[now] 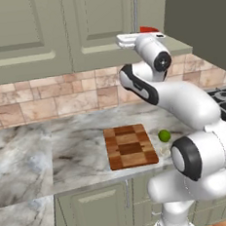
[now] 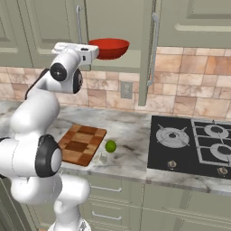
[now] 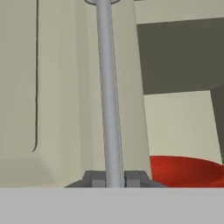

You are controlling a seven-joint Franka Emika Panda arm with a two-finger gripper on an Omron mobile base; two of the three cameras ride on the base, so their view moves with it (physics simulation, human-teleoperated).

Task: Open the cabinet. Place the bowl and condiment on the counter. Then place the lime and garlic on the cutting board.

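Gripper (image 3: 114, 178) pinches the cabinet's (image 3: 65, 87) smooth silver bar handle (image 3: 109, 96); we see the glossy red bowl (image 2: 108, 48) (round) inside.

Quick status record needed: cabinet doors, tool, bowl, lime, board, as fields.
cabinet: right door swung open, left door shut
tool: closed on the left door's bar handle
bowl: red, on the cabinet shelf, behind the handle
lime: on the counter, just right of the cutting board
cutting board: bare, on the counter
garlic: pale lump near the lime, too faint to confirm
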